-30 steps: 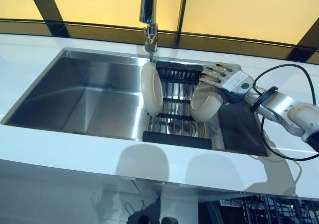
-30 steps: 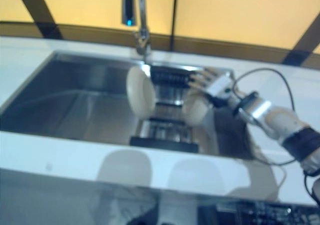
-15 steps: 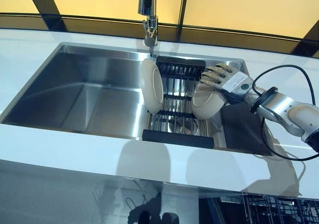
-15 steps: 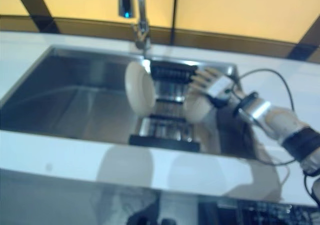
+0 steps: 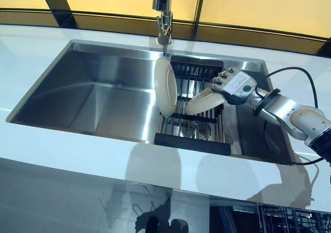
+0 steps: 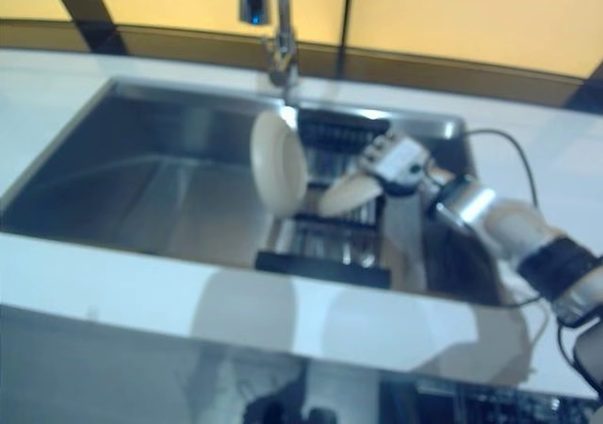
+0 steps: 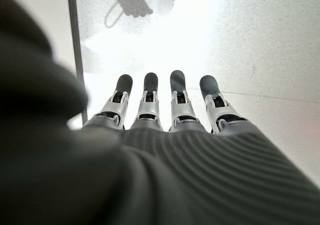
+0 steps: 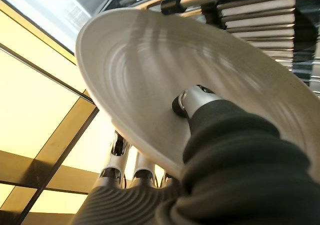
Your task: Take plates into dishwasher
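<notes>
Two cream plates are at the black drying rack (image 5: 192, 140) set across the steel sink (image 5: 103, 93). One plate (image 5: 166, 87) stands upright on edge at the rack's left end. My right hand (image 5: 234, 82) is shut on the rim of the other plate (image 5: 202, 102), which is tilted almost flat above the rack. In the right wrist view the thumb (image 8: 197, 102) presses on that plate's inner face (image 8: 150, 75) and the fingers (image 8: 120, 175) lie behind it. The left hand (image 7: 165, 110) shows only in its own wrist view, fingers straight, holding nothing, above the floor.
A chrome faucet (image 5: 163, 15) rises behind the sink, just beyond the upright plate. White countertop (image 5: 77, 155) surrounds the sink. A wire dishwasher rack (image 5: 289, 220) shows below the counter edge at the lower right.
The right hand has tipped its plate from standing on edge to nearly flat and raised it off the rack. The other plate has stayed put. The camera has shifted a little.
</notes>
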Robot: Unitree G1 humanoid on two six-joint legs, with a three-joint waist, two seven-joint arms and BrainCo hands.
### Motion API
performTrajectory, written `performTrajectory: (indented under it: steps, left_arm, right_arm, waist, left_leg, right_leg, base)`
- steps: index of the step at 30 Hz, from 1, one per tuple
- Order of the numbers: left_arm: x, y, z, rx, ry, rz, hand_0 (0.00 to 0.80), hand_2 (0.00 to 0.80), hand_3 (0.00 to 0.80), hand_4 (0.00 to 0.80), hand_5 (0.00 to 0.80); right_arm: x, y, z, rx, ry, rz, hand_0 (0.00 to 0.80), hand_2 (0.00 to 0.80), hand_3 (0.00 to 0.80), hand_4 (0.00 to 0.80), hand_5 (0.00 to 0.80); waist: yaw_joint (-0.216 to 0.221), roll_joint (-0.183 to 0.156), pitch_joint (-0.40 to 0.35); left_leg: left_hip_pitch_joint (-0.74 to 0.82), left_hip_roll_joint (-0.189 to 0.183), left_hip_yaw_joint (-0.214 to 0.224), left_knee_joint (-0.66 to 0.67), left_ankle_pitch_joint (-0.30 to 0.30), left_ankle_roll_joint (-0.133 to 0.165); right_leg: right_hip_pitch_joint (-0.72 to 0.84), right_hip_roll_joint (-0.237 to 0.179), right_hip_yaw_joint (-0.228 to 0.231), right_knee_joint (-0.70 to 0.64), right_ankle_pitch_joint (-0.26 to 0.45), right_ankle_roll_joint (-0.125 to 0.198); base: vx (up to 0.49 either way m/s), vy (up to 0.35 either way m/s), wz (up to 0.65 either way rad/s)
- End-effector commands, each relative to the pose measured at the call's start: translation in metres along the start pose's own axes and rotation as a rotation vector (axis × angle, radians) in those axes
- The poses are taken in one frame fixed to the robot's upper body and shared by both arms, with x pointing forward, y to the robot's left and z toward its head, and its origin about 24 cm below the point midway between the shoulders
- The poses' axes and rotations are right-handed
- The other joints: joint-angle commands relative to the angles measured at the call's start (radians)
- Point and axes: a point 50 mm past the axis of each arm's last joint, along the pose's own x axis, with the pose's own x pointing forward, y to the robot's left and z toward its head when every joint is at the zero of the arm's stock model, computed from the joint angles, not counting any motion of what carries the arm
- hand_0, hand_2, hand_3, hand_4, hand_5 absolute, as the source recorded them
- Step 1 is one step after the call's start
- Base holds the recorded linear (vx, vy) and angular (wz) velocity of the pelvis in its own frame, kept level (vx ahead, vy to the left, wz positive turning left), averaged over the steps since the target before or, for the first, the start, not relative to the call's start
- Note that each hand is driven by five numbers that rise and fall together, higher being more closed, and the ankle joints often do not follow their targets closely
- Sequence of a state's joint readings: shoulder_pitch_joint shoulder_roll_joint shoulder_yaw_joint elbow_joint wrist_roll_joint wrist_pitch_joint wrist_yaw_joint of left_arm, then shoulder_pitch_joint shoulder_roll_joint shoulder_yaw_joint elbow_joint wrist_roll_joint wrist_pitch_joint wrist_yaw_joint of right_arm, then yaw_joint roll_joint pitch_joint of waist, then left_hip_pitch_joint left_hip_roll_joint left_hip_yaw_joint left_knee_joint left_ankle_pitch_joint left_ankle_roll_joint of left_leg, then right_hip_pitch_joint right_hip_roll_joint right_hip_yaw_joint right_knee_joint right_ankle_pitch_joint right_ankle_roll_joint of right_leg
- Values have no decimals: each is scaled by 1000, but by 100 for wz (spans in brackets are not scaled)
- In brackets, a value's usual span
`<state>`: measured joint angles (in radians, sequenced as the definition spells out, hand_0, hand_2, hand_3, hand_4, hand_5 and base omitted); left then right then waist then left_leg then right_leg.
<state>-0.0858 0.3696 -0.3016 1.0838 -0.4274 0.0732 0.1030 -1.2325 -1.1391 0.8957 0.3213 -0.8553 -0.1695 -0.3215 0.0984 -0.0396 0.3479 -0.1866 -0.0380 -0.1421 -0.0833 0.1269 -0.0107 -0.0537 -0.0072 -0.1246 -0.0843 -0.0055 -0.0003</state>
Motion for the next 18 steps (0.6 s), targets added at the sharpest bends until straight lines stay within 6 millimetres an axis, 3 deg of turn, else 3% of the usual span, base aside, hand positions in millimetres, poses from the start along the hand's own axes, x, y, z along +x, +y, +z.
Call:
performTrajectory:
  steps: [1,18]
  left_arm:
    - [-1,-9,-6,0,16,-24,0,0,0,0,0]
    - [-1,-11,-6,1,7,-17,0,0,0,0,0]
  right_arm:
    - [-4,-3,-17,-94,65,0,800,800,800,800,800]
    - [-6,-16,-37,-164,133,-73,800,800,800,800,800]
  waist:
    - [3,-13,-14]
    - [-3,-25,-39]
  left_leg:
    - [16,31,49,-4,-35,-39]
    - [31,29,52,-4,-41,-35]
  right_leg:
    - [-102,-84,7,12,124,113]
    - [-90,-80,18,11,121,115]
  base:
    - [0,0,0]
    - [0,0,0]
